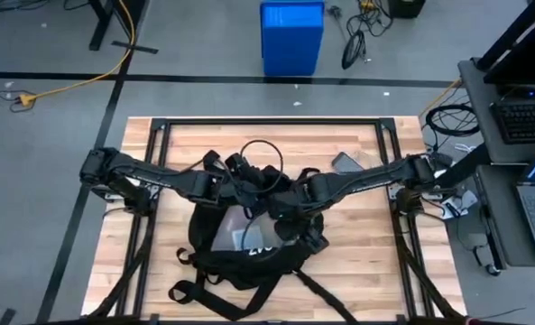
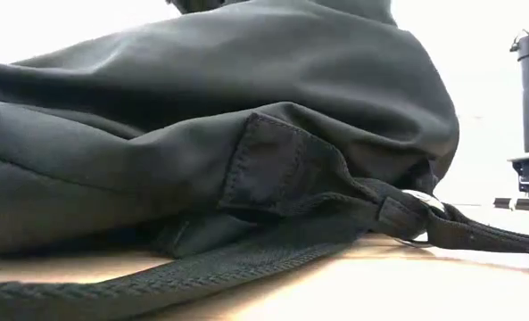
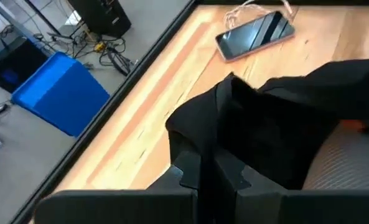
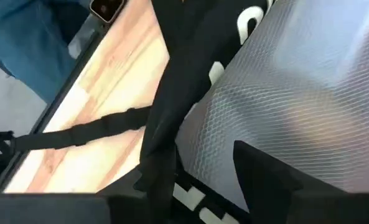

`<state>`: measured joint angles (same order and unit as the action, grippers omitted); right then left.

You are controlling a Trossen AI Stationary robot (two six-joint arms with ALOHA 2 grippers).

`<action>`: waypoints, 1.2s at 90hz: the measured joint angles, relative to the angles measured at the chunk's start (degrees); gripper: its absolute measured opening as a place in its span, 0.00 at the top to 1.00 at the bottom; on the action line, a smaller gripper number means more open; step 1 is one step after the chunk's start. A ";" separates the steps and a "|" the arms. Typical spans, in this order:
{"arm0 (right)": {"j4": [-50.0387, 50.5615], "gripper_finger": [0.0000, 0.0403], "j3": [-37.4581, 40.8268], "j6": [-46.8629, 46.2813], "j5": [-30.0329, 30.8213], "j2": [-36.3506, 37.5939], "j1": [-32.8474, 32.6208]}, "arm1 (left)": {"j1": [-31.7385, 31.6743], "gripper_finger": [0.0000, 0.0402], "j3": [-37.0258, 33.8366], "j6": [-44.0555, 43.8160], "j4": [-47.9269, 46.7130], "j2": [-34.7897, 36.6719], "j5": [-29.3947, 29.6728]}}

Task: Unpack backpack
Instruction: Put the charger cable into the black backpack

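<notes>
I count one backpack on my table, sitting just toward 6 o'clock of the table's centre in the high view, black fabric with its straps trailing off toward 6 and 7 o'clock. White lettering shows on its top panel, but from above I cannot read it; in the right wrist view I get only fragments of large white characters on the black cloth, not enough to make out a word. A grey mesh-textured lining shows beside them at the opening.

Two arms are in, meeting over the bag. My left end effector is at the bag's 2 o'clock edge, and its wrist view shows a fold of black fabric pinched between the two fingers, so it is gripping the backpack. My right end effector is at the bag's 4 o'clock edge; a black fabric edge runs down against one finger, with a gap over to the other finger, and I cannot tell whether it is clamping.

One phone lies flat on the table toward 1 o'clock from the bag, well apart from it, dark screen up, a thin cable beside it. One blue bin stands on the floor beyond the table at 12 o'clock
</notes>
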<state>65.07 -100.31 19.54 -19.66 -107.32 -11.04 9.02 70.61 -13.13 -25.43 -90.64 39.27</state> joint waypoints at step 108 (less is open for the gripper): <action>-8.30 0.99 9.90 -5.40 0.54 -1.33 -5.99 | 7.15 1.00 0.00 -1.59 -12.46 2.50 -15.24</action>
<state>56.78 -90.41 14.14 -19.12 -108.65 -17.03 16.16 70.61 -14.72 -37.89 -88.14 24.03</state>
